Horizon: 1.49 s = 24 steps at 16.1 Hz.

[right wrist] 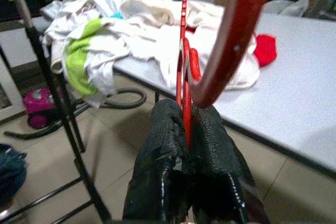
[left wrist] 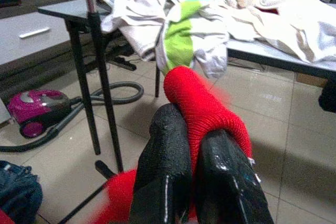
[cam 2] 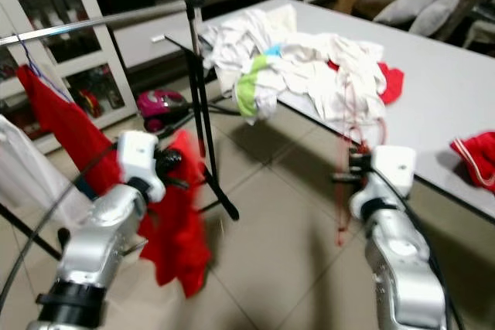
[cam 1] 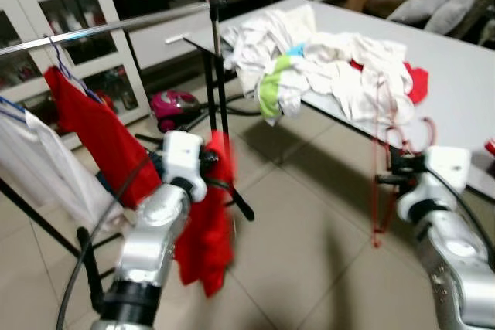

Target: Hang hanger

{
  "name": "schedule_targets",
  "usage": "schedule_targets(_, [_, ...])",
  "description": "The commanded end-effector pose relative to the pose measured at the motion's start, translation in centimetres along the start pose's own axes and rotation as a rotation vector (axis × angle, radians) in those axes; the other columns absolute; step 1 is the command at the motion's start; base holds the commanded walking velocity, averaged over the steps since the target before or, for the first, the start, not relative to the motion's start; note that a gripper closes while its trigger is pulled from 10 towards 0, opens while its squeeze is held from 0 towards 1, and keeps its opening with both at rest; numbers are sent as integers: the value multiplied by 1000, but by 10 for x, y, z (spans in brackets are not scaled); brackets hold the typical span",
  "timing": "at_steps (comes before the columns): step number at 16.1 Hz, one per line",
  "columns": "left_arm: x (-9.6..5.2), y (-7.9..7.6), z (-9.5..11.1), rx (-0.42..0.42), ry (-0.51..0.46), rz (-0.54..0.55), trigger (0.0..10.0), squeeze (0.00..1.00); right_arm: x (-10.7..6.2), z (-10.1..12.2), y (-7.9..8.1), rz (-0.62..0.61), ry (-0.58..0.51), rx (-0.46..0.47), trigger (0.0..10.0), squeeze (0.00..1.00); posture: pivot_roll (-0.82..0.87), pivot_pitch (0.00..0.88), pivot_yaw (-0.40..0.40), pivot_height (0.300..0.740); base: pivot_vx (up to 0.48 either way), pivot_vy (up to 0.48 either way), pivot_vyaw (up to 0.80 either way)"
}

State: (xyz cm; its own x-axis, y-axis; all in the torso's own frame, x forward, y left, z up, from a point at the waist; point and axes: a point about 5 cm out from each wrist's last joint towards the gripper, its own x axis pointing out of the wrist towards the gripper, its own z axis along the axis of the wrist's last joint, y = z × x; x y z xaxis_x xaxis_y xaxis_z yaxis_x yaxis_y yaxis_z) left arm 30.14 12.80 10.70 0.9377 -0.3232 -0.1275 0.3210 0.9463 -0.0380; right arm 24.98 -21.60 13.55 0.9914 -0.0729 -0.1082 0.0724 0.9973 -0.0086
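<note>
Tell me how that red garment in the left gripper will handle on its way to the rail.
Probably floppy: the red garment hangs limp below the left gripper, sagging toward the floor. Likely light, since a fold pinched between two fingers carries it all. It may swing and snag the rack's black upright pole close beside it.

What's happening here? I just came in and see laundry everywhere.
The robot is doing laundry. Its left gripper is shut on a red garment, and its right gripper is shut on a red hanger. It stands between the clothes rail, where a red shirt already hangs, and the table with piled clothes.
</note>
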Motion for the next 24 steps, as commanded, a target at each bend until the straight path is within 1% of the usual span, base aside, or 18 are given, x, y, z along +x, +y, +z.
schedule_targets(1, [-1, 12, 12, 17, -45, 32, 10000, 0, 2, 7, 9, 37, -35, 13, 10000, 0, -80, 0, 22, 740, 345, 0, 0])
schedule_targets(5, [-4, 15, 12, 17, -48, 47, 10000, 0, 6, 6, 12, 51, -39, 16, 10000, 0, -62, 0, 5, 740, 348, 0, 0])
schedule_targets(7, [-8, 20, 13, 22, -50, 68, 10000, 0, 10, 6, 16, 77, -40, 19, 10000, 0, -31, 0, -10, 740, 349, 0, 0])
schedule_targets(10, [-11, 25, 14, 23, -55, 80, 10000, 0, 8, 5, 18, 85, -40, 19, 10000, 0, -40, 0, -8, 740, 347, 0, 0])
schedule_targets(12, [-8, 23, 13, 17, -56, 71, 10000, 0, 3, 4, 17, 83, -38, 15, 10000, 0, -69, 0, 5, 740, 349, 0, 0])
schedule_targets(15, [1, 17, 16, 8, -60, 50, 10000, 0, 2, 7, 10, 61, -46, 7, 10000, 0, -95, 0, 24, 740, 331, 0, 0])
schedule_targets(17, [4, 16, 13, 21, -36, 45, 10000, 0, 5, 7, 7, 55, -49, 3, 10000, 0, -100, 0, 21, 740, 0, 0, 0])
schedule_targets(19, [3, 16, 10, 33, -28, 51, 10000, 0, 9, 9, 6, 67, -52, -2, 10000, 0, -92, 0, 8, 740, 0, 0, 0])
schedule_targets(21, [0, 19, 8, 37, -26, 58, 10000, 0, 13, 13, 6, 70, -64, 7, 10000, 0, -98, 0, 17, 740, 0, 0, 0])
schedule_targets(24, [1, 18, 9, 46, -26, 33, 10000, 0, 8, 15, 2, 60, -68, 7, 10000, 0, -118, 0, 30, 740, 0, 0, 0])
